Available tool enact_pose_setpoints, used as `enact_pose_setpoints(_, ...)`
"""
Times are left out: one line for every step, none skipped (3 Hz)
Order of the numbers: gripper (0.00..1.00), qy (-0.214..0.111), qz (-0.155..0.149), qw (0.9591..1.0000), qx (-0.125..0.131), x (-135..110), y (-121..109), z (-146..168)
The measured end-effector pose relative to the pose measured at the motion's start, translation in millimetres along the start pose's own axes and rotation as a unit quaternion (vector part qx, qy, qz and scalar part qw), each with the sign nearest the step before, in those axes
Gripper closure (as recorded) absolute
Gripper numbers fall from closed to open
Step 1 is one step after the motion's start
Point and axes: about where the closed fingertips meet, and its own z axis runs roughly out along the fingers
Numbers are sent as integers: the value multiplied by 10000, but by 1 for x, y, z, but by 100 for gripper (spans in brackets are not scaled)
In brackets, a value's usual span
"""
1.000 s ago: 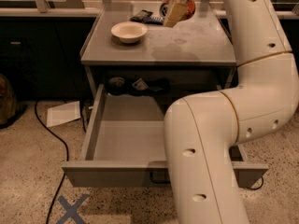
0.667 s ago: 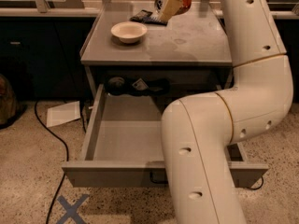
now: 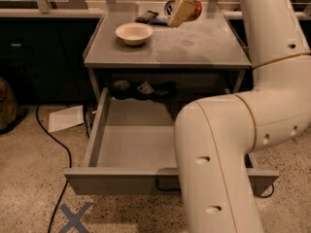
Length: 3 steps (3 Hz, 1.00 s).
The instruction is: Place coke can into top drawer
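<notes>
The coke can [image 3: 196, 9], red-orange, is held in my gripper [image 3: 183, 8] above the back of the grey tabletop [image 3: 194, 47], right of the cream bowl. The gripper is shut on the can, and a cream finger [image 3: 177, 12] covers its left side. The top drawer [image 3: 126, 181] is pulled wide open below the tabletop, and its grey inside [image 3: 133, 147] holds dark items at the back. My large white arm [image 3: 218, 149] covers the drawer's right part and the right end of the handle.
A cream bowl [image 3: 133, 33] sits at the tabletop's left. Dark flat objects [image 3: 151, 17] lie at the back. Dark items [image 3: 141, 89] sit in the back of the drawer. A paper sheet [image 3: 65, 118], a black cable [image 3: 58, 144] and a blue tape cross [image 3: 75, 217] are on the floor.
My gripper with the can has shifted slightly left above the back of the tabletop. The drawer and the bowl have not moved.
</notes>
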Motion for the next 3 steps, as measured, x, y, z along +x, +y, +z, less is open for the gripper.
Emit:
enact_pose_setpoints(100,-559,119,9976,-402,14,33,-30)
enact_pose_setpoints(100,-1190,248,9915,-459,27,55,-65)
enact_pose_setpoints(100,-1727,321,9830,-542,22,68,-82)
